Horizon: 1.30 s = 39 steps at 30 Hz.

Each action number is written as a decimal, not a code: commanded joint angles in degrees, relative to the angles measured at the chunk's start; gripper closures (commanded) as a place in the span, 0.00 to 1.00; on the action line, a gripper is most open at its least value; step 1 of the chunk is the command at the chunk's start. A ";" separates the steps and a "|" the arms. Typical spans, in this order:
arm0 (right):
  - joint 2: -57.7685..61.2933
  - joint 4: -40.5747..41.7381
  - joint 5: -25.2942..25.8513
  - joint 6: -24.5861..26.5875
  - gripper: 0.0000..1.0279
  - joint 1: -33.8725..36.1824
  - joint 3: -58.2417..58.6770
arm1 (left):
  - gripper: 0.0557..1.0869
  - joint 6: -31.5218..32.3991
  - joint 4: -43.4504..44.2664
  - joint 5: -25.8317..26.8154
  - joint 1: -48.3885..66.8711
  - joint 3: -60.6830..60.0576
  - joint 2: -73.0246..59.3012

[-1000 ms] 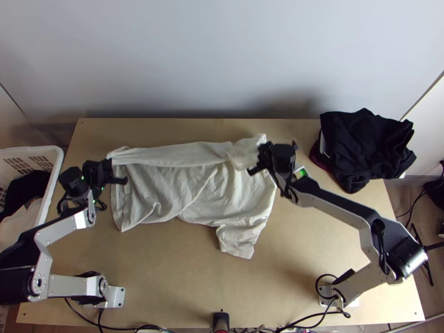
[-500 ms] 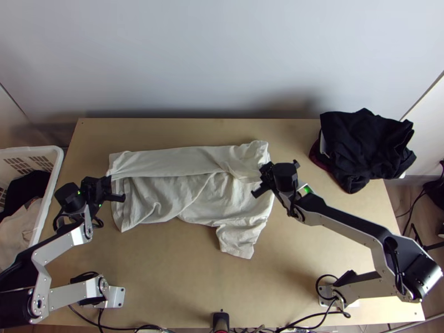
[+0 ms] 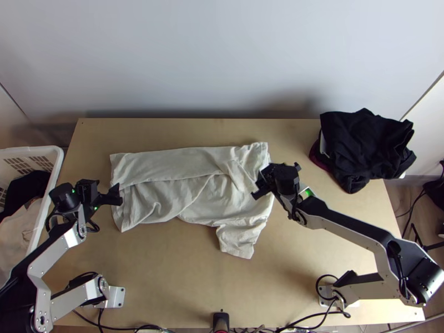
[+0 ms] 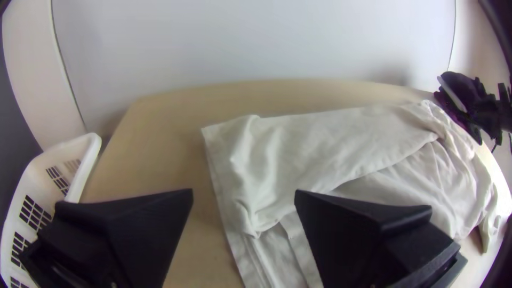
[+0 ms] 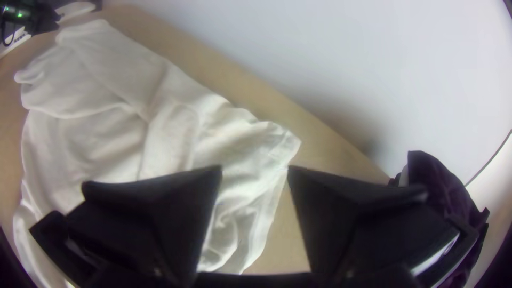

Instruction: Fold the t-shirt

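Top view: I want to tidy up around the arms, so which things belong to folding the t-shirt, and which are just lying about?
For the job:
- cream cloth t-shirt, partly folded over
- left black two-fingered gripper, open
- right black two-fingered gripper, open

Apparently just lying about:
- heap of black cloth
- white plastic basket with slotted sides, holding black cloth and pale cloth
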<state>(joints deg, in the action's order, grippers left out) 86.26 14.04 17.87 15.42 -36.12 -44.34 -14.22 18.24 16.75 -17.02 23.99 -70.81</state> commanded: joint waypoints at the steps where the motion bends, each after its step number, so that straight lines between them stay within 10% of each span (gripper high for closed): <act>1: -3.38 -4.11 0.41 -1.88 0.12 -0.36 -0.93 | 0.05 1.39 -4.97 0.39 -1.09 0.71 4.01; 11: -13.57 -22.92 -0.55 -11.55 0.11 -1.50 0.39 | 0.05 -1.16 -21.93 2.93 -2.58 -2.19 18.07; 22: -20.78 -42.61 -13.83 -19.20 0.12 -6.95 4.26 | 0.05 -1.34 -29.49 3.37 -2.50 -4.56 25.98; 39: -20.25 -51.13 -31.49 -26.14 0.12 -15.39 5.31 | 0.05 0.24 -28.17 3.37 -0.65 -5.79 25.63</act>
<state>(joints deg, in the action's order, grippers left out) 65.36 -34.52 -8.69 -9.04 -47.68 -39.88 -14.92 -10.66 20.14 -18.48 18.79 -45.15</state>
